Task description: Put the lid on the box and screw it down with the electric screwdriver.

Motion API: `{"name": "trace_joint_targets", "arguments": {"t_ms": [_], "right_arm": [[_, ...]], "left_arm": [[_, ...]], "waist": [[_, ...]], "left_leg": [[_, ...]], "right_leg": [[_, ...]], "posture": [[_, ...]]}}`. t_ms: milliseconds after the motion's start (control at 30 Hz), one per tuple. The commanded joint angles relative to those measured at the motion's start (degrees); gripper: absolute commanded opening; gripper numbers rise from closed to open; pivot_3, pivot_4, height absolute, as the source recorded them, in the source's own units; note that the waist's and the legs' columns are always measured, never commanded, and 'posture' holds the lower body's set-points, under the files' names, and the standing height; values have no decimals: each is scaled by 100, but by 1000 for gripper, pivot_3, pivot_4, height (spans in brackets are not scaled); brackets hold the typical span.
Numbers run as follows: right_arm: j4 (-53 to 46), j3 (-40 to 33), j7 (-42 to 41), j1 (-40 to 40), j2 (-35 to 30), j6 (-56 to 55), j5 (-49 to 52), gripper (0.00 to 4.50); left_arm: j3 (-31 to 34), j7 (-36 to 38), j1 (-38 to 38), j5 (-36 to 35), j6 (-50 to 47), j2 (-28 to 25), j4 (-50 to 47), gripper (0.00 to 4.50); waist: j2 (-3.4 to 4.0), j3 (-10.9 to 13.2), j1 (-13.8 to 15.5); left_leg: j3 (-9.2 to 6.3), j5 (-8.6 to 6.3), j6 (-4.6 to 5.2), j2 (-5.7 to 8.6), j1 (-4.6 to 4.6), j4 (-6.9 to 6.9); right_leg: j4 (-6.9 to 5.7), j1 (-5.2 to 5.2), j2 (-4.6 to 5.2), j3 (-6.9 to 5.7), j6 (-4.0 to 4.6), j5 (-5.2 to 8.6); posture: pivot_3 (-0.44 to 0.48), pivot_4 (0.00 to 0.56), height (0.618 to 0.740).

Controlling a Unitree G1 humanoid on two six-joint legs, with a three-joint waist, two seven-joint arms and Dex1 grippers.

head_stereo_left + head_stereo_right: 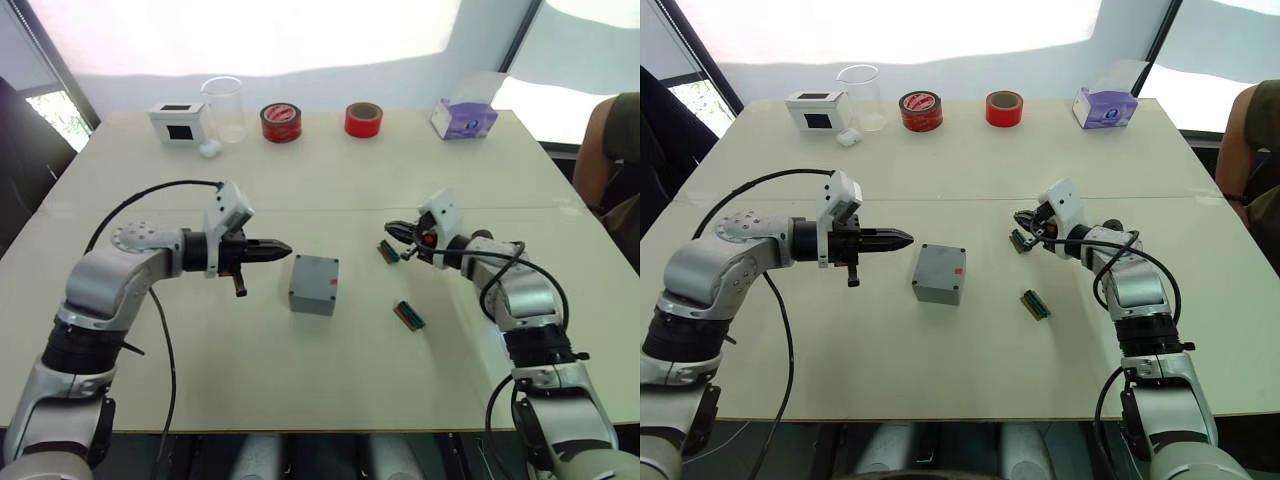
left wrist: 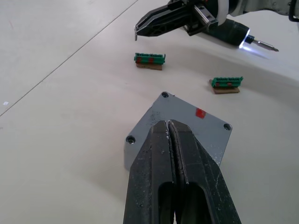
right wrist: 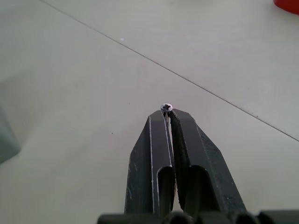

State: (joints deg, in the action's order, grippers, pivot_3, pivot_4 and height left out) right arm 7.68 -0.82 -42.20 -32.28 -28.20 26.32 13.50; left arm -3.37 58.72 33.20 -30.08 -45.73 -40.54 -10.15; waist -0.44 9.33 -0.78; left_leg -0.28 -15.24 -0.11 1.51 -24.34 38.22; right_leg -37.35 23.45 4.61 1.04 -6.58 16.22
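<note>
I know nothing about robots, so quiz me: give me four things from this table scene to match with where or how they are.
Things:
1. grey box
2. right hand
3. left hand
4. purple tissue box

Places or states:
A. at the far right of the table
B. shut on a small screw
C. mid-table, between the two hands
D. shut, holding nothing

Pairs: 1-C, 2-B, 3-D, 4-A

No lettering can be read anywhere. The lid (image 2: 187, 126) on the box carries a small plain red mark without characters, and the print on the red tape rolls (image 1: 281, 122) is too small to make out.
</note>
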Motion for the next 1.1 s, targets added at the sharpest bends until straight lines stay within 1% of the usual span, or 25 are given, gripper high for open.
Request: {"name": "trace_joint_targets", "arguments": {"t_ms": [33,167,300,367,567,1100], "right_arm": [[-1415,-135,-222,237,-60,391,609,34],[-2509,144,-254,796,-124,792,830,34],[-2913,431,-119,1060,-41,958,806,34],[-2931,506,-42,1108,22,951,780,34],[-2576,694,192,1012,289,724,603,34],[-2336,879,246,959,429,597,493,34]], "left_arm": [[182,269,-149,-221,-59,-292,-251,0],[142,486,-350,-317,-96,-572,-388,0],[121,455,-394,-314,-95,-602,-411,0],[109,415,-401,-304,-86,-586,-415,0],[63,300,-336,-301,-97,-524,-422,0],[63,144,-412,-326,-105,-520,-509,0]], "waist": [[0,0,-3],[0,0,1],[0,0,25],[0,0,18],[0,0,7],[0,0,5]], "left_leg": [[-1,0,0,-1,0,0],[-3,-10,18,-3,0,-3],[-4,-12,21,-1,0,2],[-4,-12,21,0,1,3],[-5,-11,19,-2,1,2],[-5,-11,19,-2,1,2]], "right_leg": [[0,1,0,0,0,0],[1,1,-2,0,1,0],[-1,-4,3,-3,0,0],[-2,-4,3,-3,0,0],[-2,-2,-2,-3,0,0],[-3,-2,-4,-3,0,0]], "posture": [[0,150,740],[0,150,740],[0,150,740],[0,150,740],[0,150,740],[0,150,740]]}}
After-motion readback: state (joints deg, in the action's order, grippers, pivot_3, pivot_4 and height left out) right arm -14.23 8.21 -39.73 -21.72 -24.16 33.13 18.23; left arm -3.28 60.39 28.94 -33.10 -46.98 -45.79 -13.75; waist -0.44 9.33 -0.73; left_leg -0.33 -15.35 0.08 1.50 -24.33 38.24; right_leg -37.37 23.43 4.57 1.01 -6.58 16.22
